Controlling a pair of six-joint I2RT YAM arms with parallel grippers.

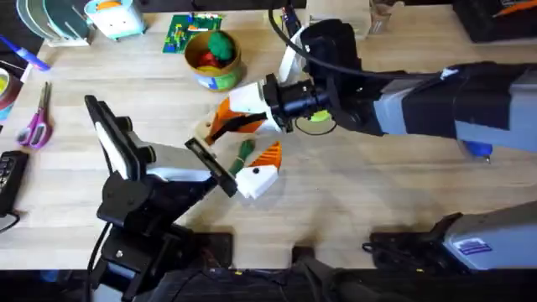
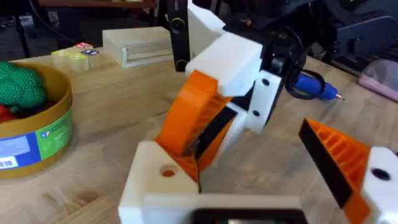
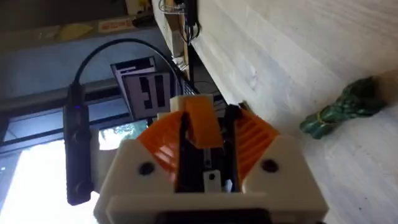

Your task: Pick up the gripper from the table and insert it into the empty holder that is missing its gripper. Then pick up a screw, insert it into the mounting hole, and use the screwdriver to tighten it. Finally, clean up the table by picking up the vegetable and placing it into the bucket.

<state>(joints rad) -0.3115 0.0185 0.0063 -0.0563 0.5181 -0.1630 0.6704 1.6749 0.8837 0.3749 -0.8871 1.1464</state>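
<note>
Closest in, in the left wrist view, the holder (image 2: 155, 183) is a cream-white block with a round hole on top, sitting where one finger of the left hand (image 1: 237, 164) would be. The other finger carries an orange ribbed pad, and the two stand well apart, so this hand is open.

The right hand (image 1: 220, 126) comes down onto the holder from across the counter (image 1: 377, 193). Its orange fingers are closed on the gripper (image 3: 200, 127), a small orange wedge pinched between them. Whether the wedge is seated in the holder cannot be told.

The vegetable (image 1: 245, 151) lies on the counter between the two hands.

Farther off, the screwdriver (image 1: 478, 149) lies beside the right arm. At the back, the bucket (image 1: 214, 77) holds round green and red toy foods (image 1: 218, 46).
</note>
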